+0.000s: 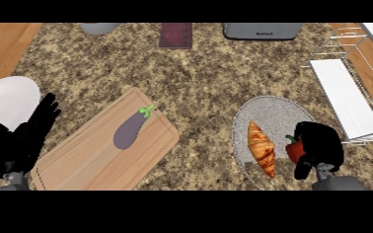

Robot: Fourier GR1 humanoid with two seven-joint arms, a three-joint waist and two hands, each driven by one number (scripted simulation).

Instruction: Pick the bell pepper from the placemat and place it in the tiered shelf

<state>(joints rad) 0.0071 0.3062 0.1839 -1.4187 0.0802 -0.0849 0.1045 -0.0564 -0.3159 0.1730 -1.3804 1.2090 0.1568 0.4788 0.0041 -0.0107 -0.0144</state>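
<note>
A red bell pepper (293,149) lies on the round grey placemat (275,111) at the lower right. My right hand (319,143) is curled over the pepper and hides most of it; only its left side and stem show. The white wire tiered shelf (342,95) stands at the right edge, just beyond the placemat. My left hand (35,128) rests open at the left edge, fingers up.
A croissant (261,149) lies on the placemat left of the pepper. An eggplant (131,128) sits on a wooden cutting board (80,158). A white plate (16,101) is at far left. A dark red book (176,34), a grey appliance (262,30) and a grey bowl (99,27) line the back.
</note>
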